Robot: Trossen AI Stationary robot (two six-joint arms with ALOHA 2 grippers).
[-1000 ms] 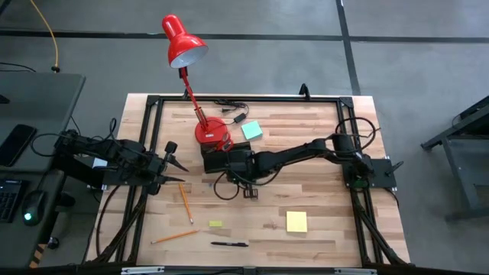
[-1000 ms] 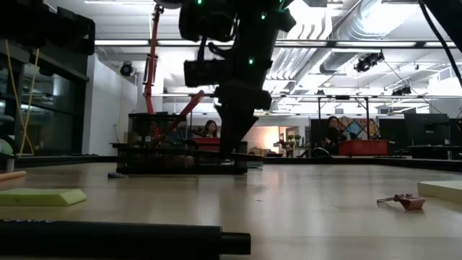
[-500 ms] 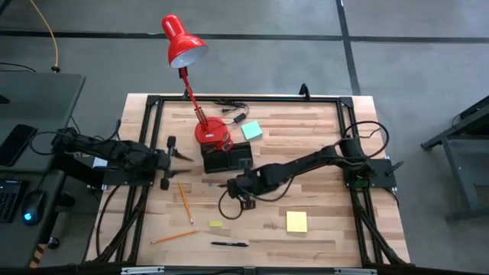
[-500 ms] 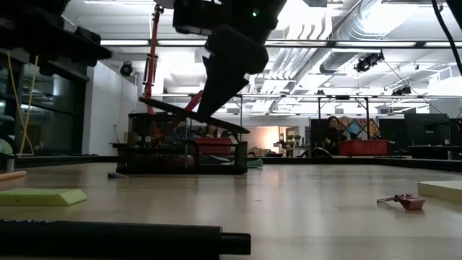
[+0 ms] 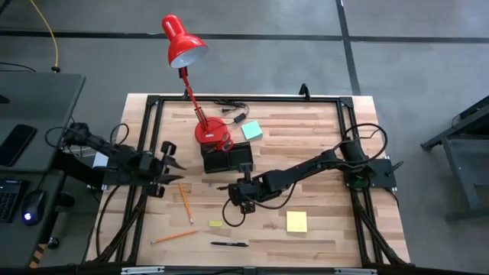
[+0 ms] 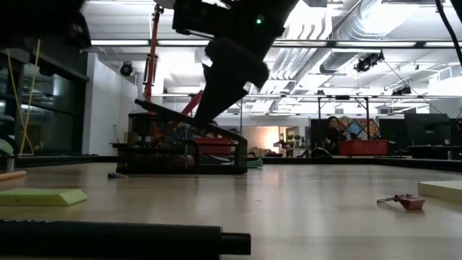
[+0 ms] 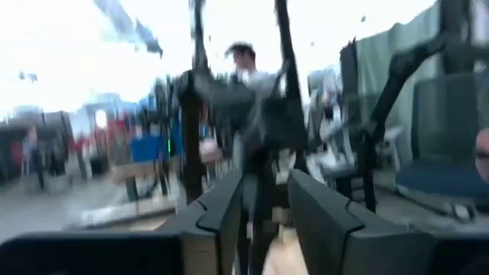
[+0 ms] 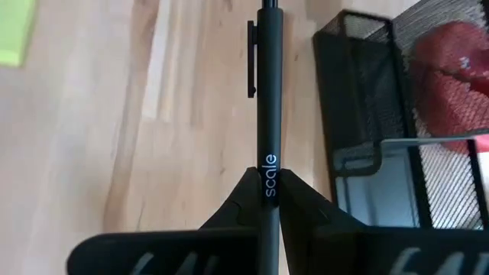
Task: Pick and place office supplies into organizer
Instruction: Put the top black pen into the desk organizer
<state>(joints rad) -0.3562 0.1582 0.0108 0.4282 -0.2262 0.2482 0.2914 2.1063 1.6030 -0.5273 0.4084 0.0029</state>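
The light wooden table with a black metal frame along its edges carries everything. The red desk lamp stands with its round base at about 11 o'clock from the table centre, its shade leaning out past the far edge.

The right arm reaches from 3 o'clock toward the middle of the table. The right gripper is just at 6 o'clock of the black wire-mesh organizer tray, and its fingers are pressed together on a black pen with a clip and white lettering. In the low view the pen is tilted, in front of the organizer, over bare table. The left arm comes in from 9 o'clock, and the left gripper hangs near the table's edge there with a narrow gap between its fingers, holding nothing that I can see.

The organizer sits just beside the lamp base, at 5 o'clock of it; something red lies inside one compartment. A teal square sticky-note pad lies at 1 o'clock of the organizer. A yellow square sticky-note pad lies at 5 o'clock of the table centre. Two orange pencils lie at about 8 o'clock; a second black pen and a tiny yellow-green piece lie between 6 and 7 o'clock.
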